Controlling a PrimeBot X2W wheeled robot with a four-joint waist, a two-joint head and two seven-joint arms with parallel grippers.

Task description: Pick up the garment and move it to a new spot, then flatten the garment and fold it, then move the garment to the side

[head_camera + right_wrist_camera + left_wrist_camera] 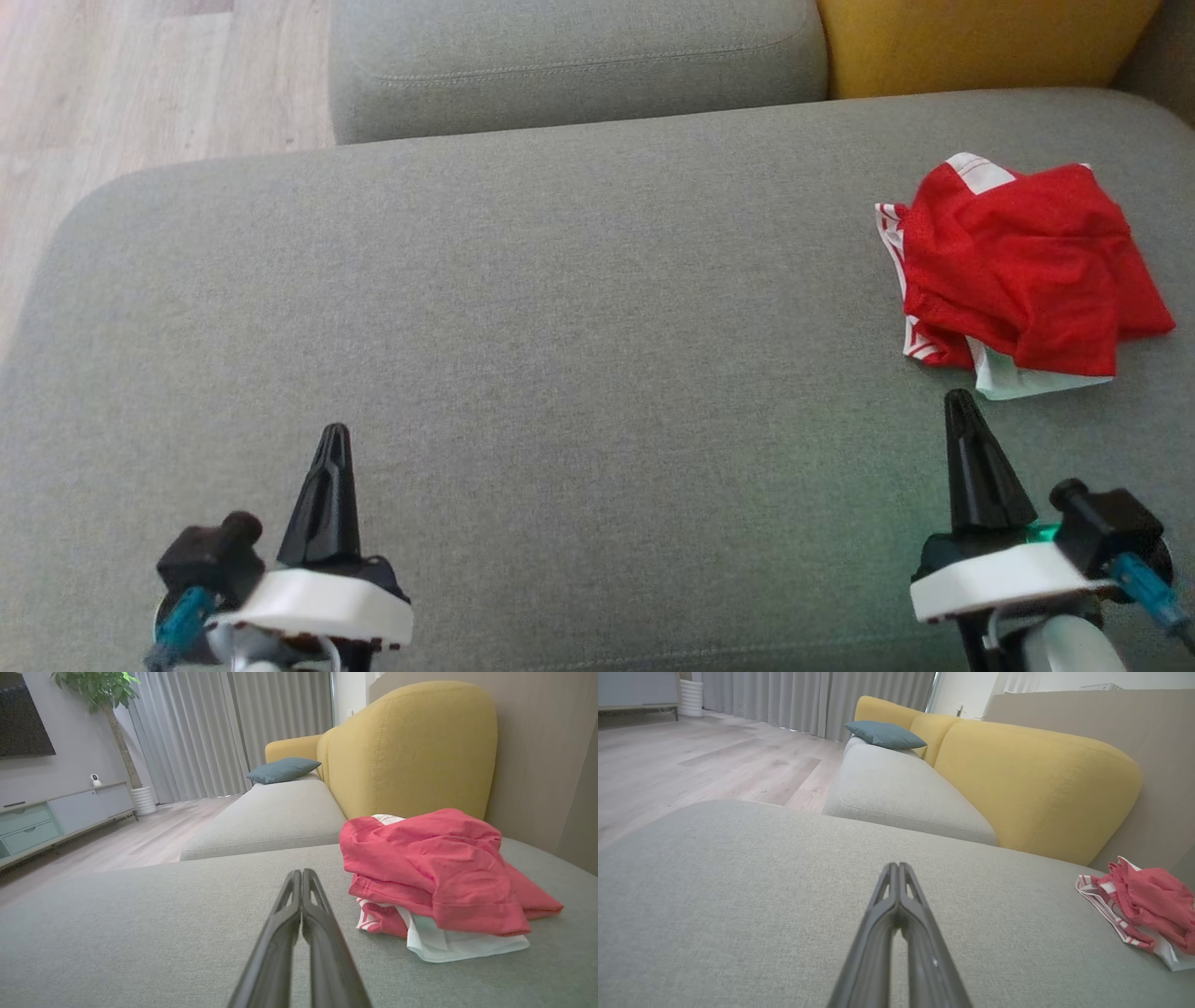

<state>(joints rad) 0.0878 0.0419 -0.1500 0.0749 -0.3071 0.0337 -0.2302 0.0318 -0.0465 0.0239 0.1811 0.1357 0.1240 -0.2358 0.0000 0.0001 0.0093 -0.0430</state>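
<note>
The garment (pixel 1018 271) is lying crumpled in a loose heap, its red fabric folding over itself in several overlapping layers, with white parts peeking out (a white patch at the far edge, red-and-white striped trim along the left side, and a pale flap sticking out from under the near edge). It is resting on the grey seat cushion (pixel 560 327), sitting towards the far right part of that cushion in the head view, near the yellow backrest (pixel 980 42) behind it. It is lying bunched rather than flat, its edges drooping onto the cushion.
</note>
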